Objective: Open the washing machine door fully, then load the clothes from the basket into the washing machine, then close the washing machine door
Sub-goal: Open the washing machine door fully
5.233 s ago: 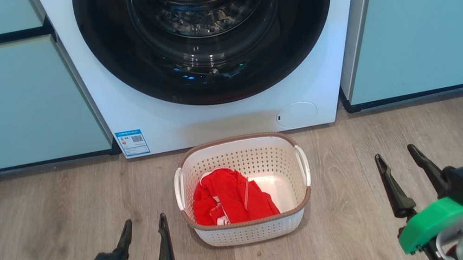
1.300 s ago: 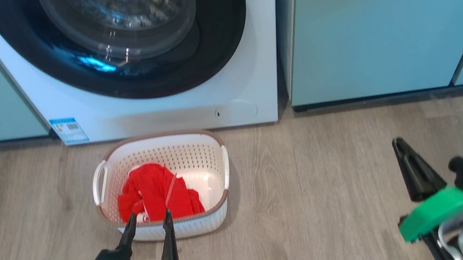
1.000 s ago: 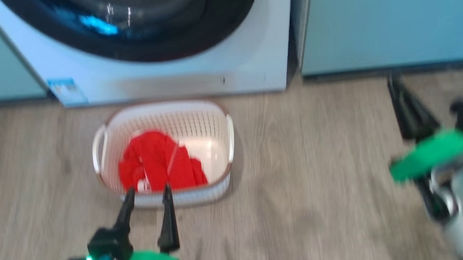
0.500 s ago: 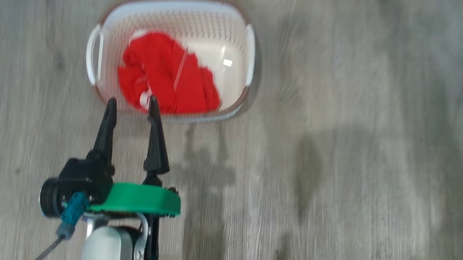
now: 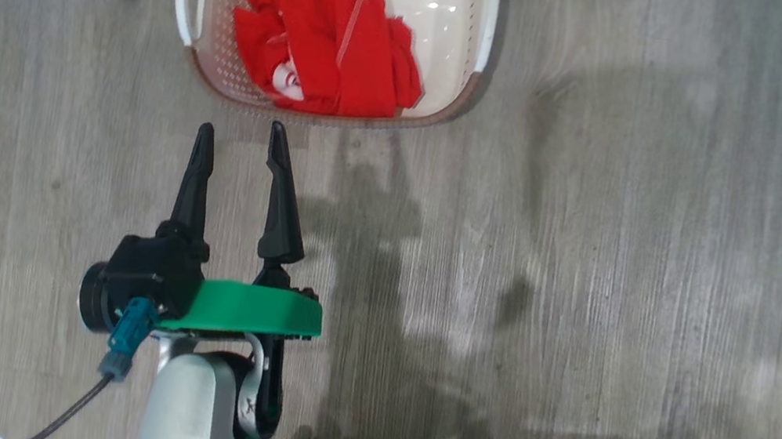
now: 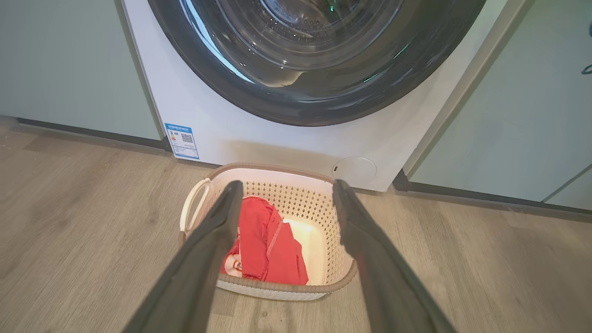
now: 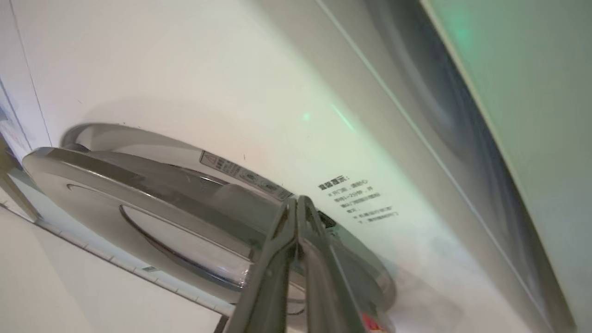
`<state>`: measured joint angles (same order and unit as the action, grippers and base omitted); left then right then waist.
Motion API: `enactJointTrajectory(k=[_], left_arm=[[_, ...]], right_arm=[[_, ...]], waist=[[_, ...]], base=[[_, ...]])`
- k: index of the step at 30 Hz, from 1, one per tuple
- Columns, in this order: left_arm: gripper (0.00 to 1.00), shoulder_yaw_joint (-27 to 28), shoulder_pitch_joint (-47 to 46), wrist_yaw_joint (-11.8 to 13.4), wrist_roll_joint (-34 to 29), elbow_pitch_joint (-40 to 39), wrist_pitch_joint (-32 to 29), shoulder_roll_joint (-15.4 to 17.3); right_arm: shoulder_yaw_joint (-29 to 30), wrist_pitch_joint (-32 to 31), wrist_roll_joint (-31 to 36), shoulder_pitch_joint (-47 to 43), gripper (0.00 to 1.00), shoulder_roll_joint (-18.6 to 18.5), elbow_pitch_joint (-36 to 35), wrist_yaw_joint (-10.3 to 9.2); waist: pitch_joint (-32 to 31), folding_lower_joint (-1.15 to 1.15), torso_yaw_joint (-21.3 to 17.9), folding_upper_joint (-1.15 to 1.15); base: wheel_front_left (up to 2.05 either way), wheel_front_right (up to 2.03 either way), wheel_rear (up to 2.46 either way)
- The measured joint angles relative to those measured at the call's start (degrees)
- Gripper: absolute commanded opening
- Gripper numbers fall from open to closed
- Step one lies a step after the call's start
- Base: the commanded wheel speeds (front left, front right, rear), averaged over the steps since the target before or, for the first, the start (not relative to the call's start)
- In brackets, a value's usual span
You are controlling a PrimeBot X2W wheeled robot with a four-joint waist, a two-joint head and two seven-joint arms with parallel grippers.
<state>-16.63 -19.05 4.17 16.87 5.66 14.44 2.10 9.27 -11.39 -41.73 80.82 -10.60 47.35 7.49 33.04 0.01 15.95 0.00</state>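
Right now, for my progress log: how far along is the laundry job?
Done: nothing yet; the door looks shut on the washing machine. In hand: the shut right gripper has its tips at the door's edge, apparently to open it. To do: the clothes lie in the basket, the open left gripper empty beside it; loading and closing remain.

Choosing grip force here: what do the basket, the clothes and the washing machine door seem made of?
The basket: probably moulded plastic, cream, faintly glossy, with rows of holes. The clothes: soft red fabric, matte, crumpled into folds. The washing machine door: glossy black rim, likely plastic, around a clear domed centre, glass or clear plastic; both carry sharp reflections.
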Motion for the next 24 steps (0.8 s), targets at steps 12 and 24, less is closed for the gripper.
enactJointTrajectory(k=[12,24], left_arm=[[1.00,-1.0,0.0,0.4,0.3,0.0,0.0,0.0],[1.00,-2.9,-1.2,1.8,0.8,-1.5,0.0,-0.1]], right_arm=[[4.1,-6.3,-4.2,10.1,0.00,1.0,12.9,0.00],[4.3,-6.9,-5.1,15.5,0.00,-0.2,18.5,-0.01]], waist=[[1.7,0.00,1.8,0.00],[3.9,-0.01,3.3,0.00]], base=[[0.00,0.00,0.00],[0.00,0.00,0.00]])
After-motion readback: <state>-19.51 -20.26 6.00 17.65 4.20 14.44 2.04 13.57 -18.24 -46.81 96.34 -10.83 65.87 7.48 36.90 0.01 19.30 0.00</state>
